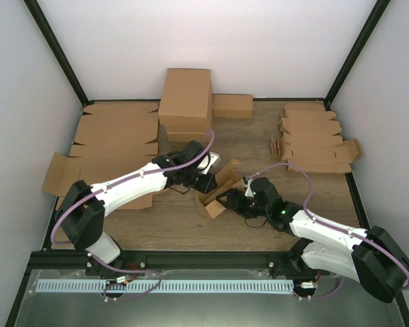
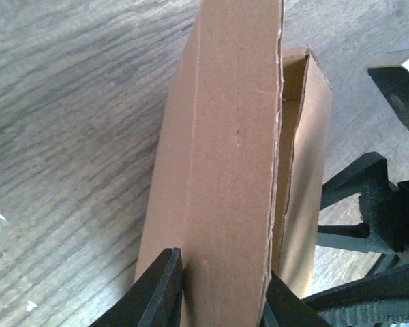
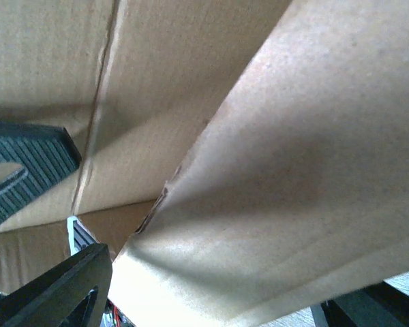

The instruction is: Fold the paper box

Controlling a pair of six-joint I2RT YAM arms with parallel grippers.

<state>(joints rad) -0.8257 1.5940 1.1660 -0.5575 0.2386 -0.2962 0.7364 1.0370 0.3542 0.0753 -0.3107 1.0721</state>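
The left arm [image 1: 126, 182] and right arm [image 1: 327, 235] have smooth white links between bulky black joint housings. A purple cable [image 1: 191, 162] loops along each. A green light [image 1: 284, 213] glows on the right arm. The left end effector [image 1: 206, 181] has matte black fingers [image 2: 160, 293]; the right end effector [image 1: 230, 202] has a ribbed pad [image 3: 27, 167].

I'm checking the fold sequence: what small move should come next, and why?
Probably the right gripper should close on the flap in front of it: its jaws stand open beside the half-formed paper box, while the left gripper is opening around one upright wall.
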